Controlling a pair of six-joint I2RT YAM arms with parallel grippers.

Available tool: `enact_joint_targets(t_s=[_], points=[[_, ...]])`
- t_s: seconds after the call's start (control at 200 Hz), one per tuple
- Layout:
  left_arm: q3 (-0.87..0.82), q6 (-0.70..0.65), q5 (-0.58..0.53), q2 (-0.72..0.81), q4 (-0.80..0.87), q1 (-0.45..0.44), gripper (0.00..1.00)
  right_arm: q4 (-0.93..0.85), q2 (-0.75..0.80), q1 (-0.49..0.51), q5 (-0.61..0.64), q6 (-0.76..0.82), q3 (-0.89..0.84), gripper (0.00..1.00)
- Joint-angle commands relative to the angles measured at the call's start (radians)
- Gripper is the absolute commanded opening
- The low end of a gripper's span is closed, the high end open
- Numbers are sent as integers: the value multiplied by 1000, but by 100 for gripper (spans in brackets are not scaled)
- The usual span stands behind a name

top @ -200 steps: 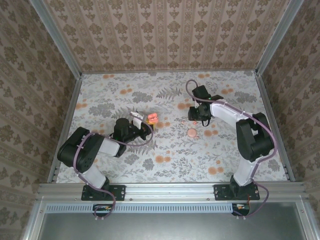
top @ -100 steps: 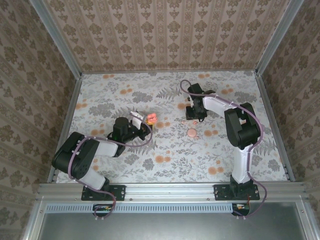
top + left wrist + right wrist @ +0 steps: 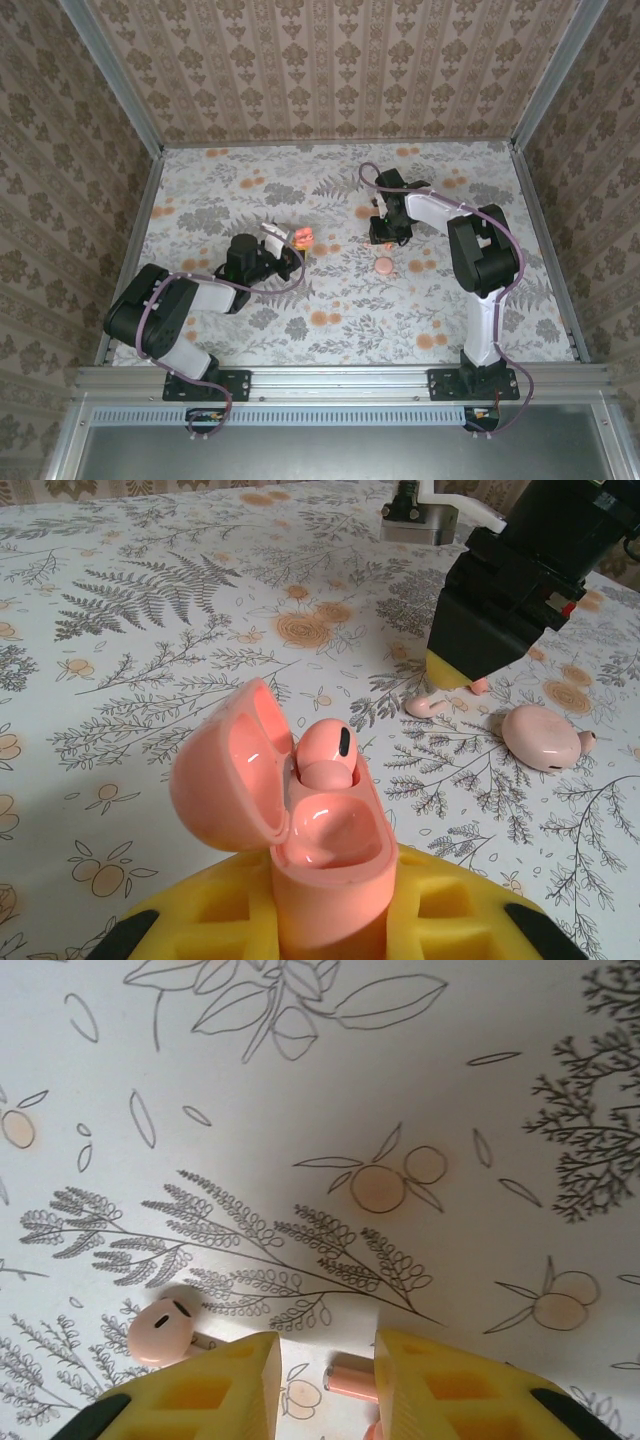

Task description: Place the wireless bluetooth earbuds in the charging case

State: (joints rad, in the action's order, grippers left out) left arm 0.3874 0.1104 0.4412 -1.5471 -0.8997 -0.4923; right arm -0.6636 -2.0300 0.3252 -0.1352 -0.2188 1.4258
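My left gripper (image 3: 330,925) is shut on the salmon charging case (image 3: 325,855), which it holds upright with the lid (image 3: 225,775) flipped open. One earbud (image 3: 328,750) sits in the far slot and the near slot is hollow. The case (image 3: 302,236) shows left of centre in the top view. My right gripper (image 3: 383,238) points down at the table, its yellow fingers (image 3: 215,1395) apart. A salmon earbud stem (image 3: 350,1378) lies on the table between them, against the right finger. A pale pink earbud head (image 3: 160,1328) rests just outside the left finger.
A pale pink round disc (image 3: 384,266) lies on the flowered cloth just in front of my right gripper, also seen beside it from the left wrist (image 3: 543,738). Metal rails and patterned walls (image 3: 330,70) enclose the table.
My right arm swung its elbow inward and the gripper shifted slightly left and down over the earbud, fingers narrowing. The left gripper still holds the open case in place.
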Motion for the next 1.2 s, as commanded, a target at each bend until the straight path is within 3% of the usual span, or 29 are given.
enact_joint_targets(t_s=[0.0, 0.405, 0.735, 1.195], points=[[22, -19, -1, 21, 10, -6, 9, -41, -14, 5, -56, 29, 0, 30], [20, -27, 1, 33, 23, -8, 9, -93, 75, 15, -72, 41, -19, 31], [22, -46, -1, 68, 61, -6, 9, -76, 239, 17, -2, -174, -105, 41], [34, -75, -1, 109, 127, -6, 9, -28, 141, 11, 2, -259, -164, 45]])
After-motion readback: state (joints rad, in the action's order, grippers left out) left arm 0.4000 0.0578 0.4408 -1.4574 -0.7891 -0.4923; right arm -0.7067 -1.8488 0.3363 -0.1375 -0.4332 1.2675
